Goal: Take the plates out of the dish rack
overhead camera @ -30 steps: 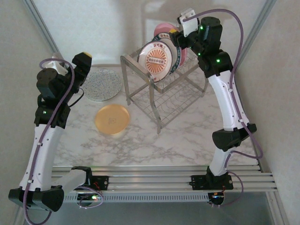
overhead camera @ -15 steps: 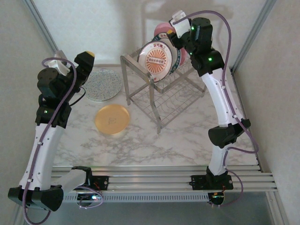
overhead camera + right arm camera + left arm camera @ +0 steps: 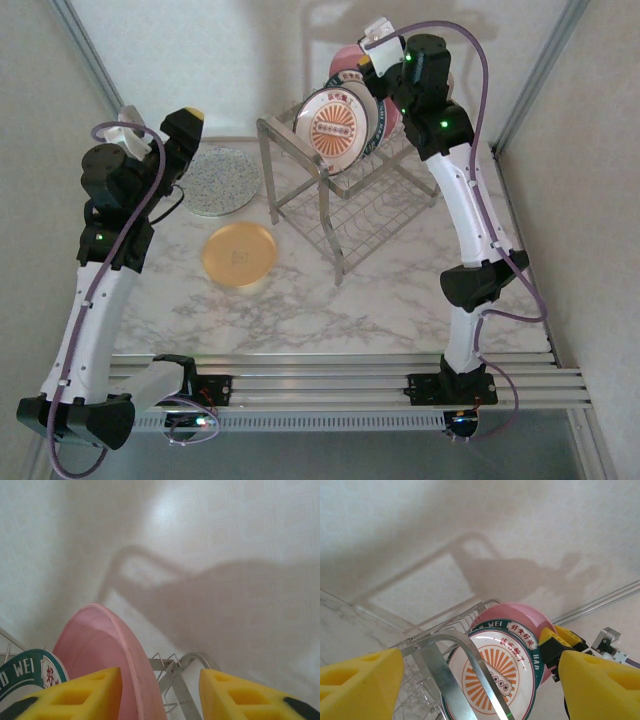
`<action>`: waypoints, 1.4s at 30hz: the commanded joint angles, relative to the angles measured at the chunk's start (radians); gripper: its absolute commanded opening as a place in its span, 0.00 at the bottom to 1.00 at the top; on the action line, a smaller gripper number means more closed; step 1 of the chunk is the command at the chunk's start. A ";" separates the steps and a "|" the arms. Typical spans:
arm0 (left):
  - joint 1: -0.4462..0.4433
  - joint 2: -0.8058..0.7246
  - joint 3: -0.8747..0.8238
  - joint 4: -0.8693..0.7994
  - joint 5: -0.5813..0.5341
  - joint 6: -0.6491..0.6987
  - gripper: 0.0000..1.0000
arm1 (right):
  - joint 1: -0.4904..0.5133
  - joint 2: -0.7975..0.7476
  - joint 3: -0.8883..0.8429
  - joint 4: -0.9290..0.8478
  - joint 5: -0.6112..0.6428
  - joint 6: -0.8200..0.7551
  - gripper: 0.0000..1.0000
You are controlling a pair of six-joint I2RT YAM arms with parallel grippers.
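The dish rack (image 3: 350, 195) stands mid-table at the back. Upright in its upper tier are a sunburst plate (image 3: 338, 128) and, behind it, a pink plate (image 3: 348, 60). My right gripper (image 3: 371, 72) hangs over the pink plate's top edge. In the right wrist view the pink rim (image 3: 125, 650) rises between its yellow fingers (image 3: 75, 695), close to the left one, with a gap to the right one, so the right gripper (image 3: 160, 685) is open. My left gripper (image 3: 185, 122) is raised left of the rack, open and holding nothing. A speckled plate (image 3: 218, 180) and an orange plate (image 3: 240, 253) lie flat on the table.
The left wrist view looks past the rack's tubular frame (image 3: 445, 670) at the sunburst plate (image 3: 495, 675), the pink plate (image 3: 520, 615) and the right gripper's fingers (image 3: 563, 636). White walls close in behind and beside the rack. Marble tabletop lies in front of the rack.
My right arm has swung left and brought its gripper over the pink plate's rim, and its jaws have narrowed. The left arm has hardly moved.
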 commanded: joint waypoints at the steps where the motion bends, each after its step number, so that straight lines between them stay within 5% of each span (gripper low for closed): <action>1: -0.007 0.007 0.021 0.045 0.023 -0.003 0.80 | 0.011 0.026 0.031 0.040 0.022 -0.026 0.41; 27: -0.008 0.033 0.037 0.077 0.033 -0.005 0.80 | 0.116 -0.024 -0.103 0.237 0.162 -0.450 0.00; 42: -0.008 0.028 0.038 0.082 0.038 -0.010 0.80 | 0.130 -0.048 -0.096 0.376 0.220 -0.591 0.00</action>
